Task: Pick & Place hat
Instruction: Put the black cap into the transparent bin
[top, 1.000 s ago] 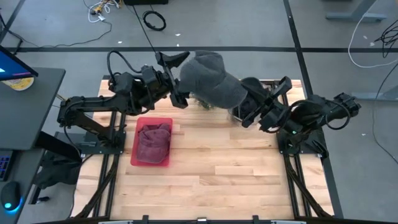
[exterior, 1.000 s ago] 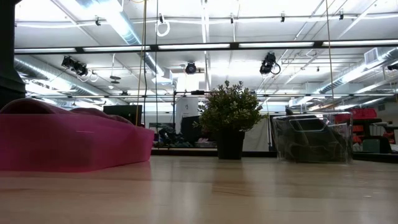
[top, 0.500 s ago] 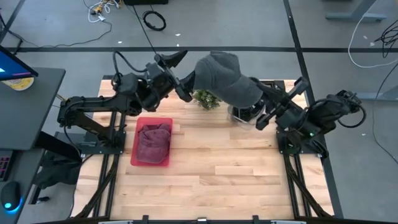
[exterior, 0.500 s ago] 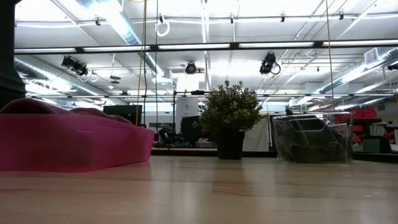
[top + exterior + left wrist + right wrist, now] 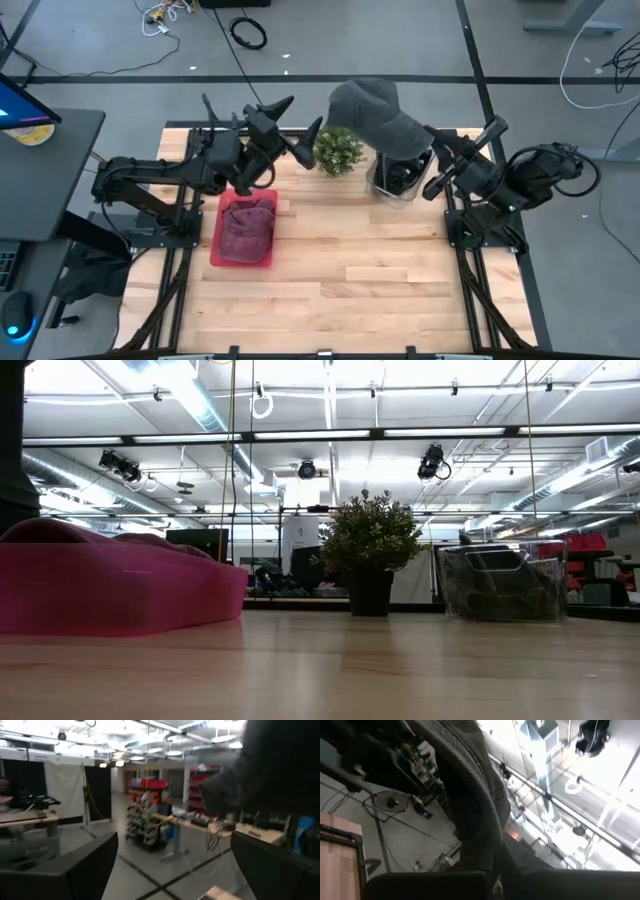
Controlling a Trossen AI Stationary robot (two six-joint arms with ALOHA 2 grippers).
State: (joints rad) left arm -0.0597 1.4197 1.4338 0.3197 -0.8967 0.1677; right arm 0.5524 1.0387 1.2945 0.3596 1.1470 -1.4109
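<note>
Item 1, grey hat (image 5: 375,112): hangs from my right gripper (image 5: 428,160), well above the table (image 5: 350,290), over the clear container (image 5: 398,180) at the far right of the board. The crown bulges away from my right fingers toward the far edge. In the right wrist view the hat (image 5: 470,785) fills the middle as a dark ribbed fold running down between my fingers (image 5: 425,885); the grip point itself is buried in cloth and I cannot see the pads meet, but they are pressed together on the fabric.

Item 2, left gripper (image 5: 297,130): fingers spread wide, holding nothing, raised above the table just beside the plant (image 5: 337,150). The hat hangs just beyond my left fingertips, clear of them. In the left wrist view both fingers (image 5: 85,865) show only as blurred dark wedges at the edges, with the hat (image 5: 270,765) a dark mass off the far finger.

Item 3, plant: small, potted, upright between my two grippers; its pot is hidden by foliage from above, plain in the low view (image 5: 370,550).

Item 4, pink tray (image 5: 218,250): near my left arm, holding a maroon cloth (image 5: 247,228). In the low view only its side wall (image 5: 120,595) shows, cut off at the edge.

Item 5, clear container: contents dark, hard to make out in either view (image 5: 500,585).

Neither gripper appears in the low view.
</note>
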